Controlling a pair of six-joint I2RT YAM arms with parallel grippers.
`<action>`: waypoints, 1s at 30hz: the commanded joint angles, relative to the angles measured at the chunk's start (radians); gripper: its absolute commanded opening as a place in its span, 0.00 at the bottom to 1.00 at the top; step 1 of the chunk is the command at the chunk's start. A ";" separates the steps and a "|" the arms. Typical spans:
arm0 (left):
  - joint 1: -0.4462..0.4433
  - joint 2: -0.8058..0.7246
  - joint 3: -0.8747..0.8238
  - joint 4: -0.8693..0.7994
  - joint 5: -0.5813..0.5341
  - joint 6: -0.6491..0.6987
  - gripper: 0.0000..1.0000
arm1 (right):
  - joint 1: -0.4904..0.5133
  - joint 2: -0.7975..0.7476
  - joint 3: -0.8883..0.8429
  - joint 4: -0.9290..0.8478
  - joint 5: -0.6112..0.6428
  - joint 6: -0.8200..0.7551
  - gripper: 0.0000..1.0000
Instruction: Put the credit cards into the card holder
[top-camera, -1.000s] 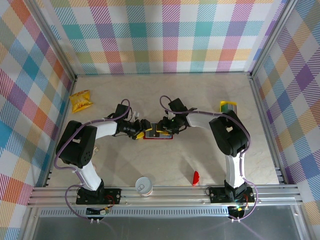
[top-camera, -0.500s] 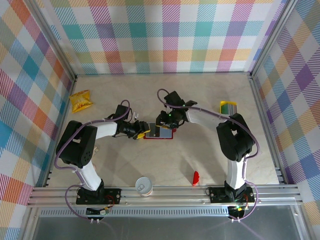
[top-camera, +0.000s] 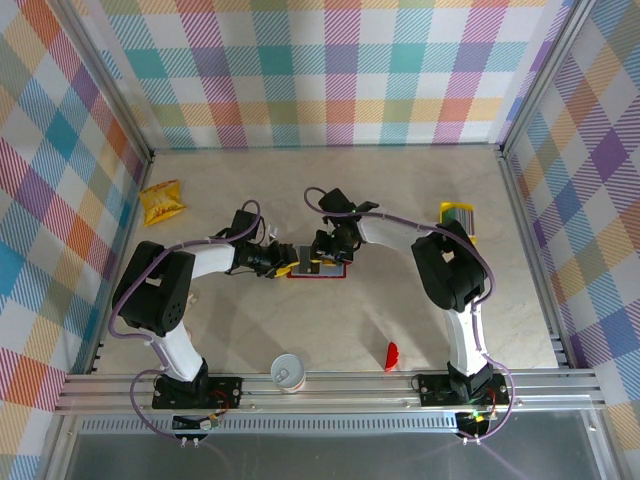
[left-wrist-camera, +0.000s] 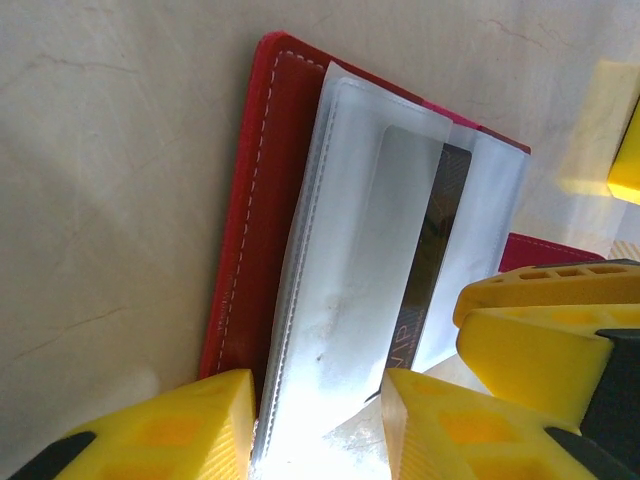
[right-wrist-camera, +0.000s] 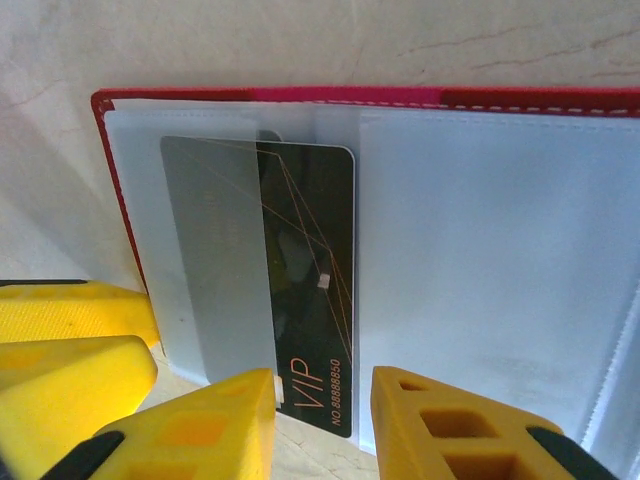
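Lying open near the middle of the pale marbled tabletop (top-camera: 400, 190): a dark-red stitched folding card holder (left-wrist-camera: 250, 220), frosted clear plastic sleeves (right-wrist-camera: 480, 250) facing up. Sitting partway inside one sleeve, a black card (right-wrist-camera: 310, 260) lettered VIP in orange, its lower end poking out. Down at the holder's left end, the left gripper (left-wrist-camera: 315, 385), yellow fingers either side of a sleeve edge; cannot tell whether pinching it or merely straddling it. Just beside it over the holder, the right gripper (right-wrist-camera: 320, 380), fingers parted astride the black card's exposed end and clamped on nothing. Well apart from the holder, close to the right wall: a small bright yellow box with striped contents. Off to the left, a crinkled yellow snack packet (top-camera: 161, 203); near the front edge, a white paper cup (top-camera: 287, 371) and a tiny red curved piece (top-camera: 391, 355).
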 joint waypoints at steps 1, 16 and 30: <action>-0.004 0.005 -0.022 0.012 -0.003 0.003 0.37 | 0.009 0.024 0.042 -0.023 -0.002 -0.017 0.31; -0.004 0.001 -0.025 0.010 -0.004 0.005 0.37 | 0.014 0.066 0.076 -0.022 -0.023 -0.022 0.30; -0.004 0.005 -0.022 0.009 -0.002 0.006 0.37 | 0.020 0.096 0.108 -0.021 -0.045 -0.019 0.30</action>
